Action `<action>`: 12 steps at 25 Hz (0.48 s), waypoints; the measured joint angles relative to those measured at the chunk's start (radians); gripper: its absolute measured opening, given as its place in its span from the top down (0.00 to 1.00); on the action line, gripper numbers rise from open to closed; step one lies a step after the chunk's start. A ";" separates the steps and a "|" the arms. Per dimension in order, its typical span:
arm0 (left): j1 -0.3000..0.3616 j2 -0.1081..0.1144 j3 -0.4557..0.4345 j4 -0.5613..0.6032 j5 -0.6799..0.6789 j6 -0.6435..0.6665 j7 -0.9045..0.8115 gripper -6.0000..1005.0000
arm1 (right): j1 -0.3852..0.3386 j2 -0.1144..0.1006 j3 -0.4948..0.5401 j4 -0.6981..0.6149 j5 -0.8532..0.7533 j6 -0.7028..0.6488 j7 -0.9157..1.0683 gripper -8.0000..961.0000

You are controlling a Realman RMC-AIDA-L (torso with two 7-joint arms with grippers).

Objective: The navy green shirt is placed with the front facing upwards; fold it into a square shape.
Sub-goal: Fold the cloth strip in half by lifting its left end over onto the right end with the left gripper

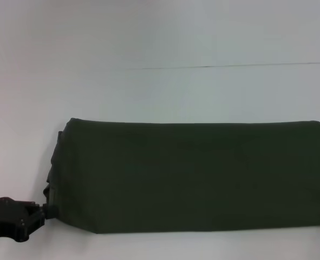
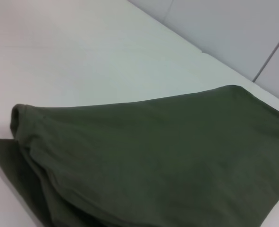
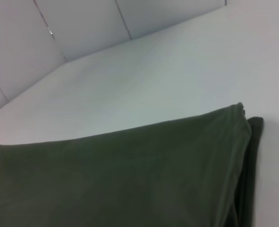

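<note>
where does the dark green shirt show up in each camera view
Head view: the dark olive-green cotton shirt lies as a wide folded band across the lower half, the left end effector at its near left corner.
Left wrist view: it fills the lower part.
Right wrist view: it fills the bottom.
Shared landmark: the white table, with the shirt's long folded edge on it.

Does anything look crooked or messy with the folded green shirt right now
Mostly tidy: the navy green shirt lies as a long band on the white table. The odd spot is its left end, where the layers bunch unevenly beside the left gripper instead of lining up. The lettering is hidden. The right gripper is out of view.
</note>
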 joint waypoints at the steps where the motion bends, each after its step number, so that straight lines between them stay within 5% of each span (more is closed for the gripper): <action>1: 0.000 0.000 -0.001 -0.002 0.001 -0.001 -0.001 0.94 | -0.001 0.000 0.003 0.000 0.000 -0.008 -0.004 0.94; 8: -0.001 0.000 -0.016 -0.007 0.010 -0.006 -0.004 0.93 | 0.003 -0.004 0.034 -0.002 0.003 -0.041 -0.041 0.88; 12: -0.001 0.001 -0.051 -0.008 0.006 0.000 -0.004 0.86 | 0.007 -0.004 0.054 -0.007 0.003 -0.041 -0.052 0.68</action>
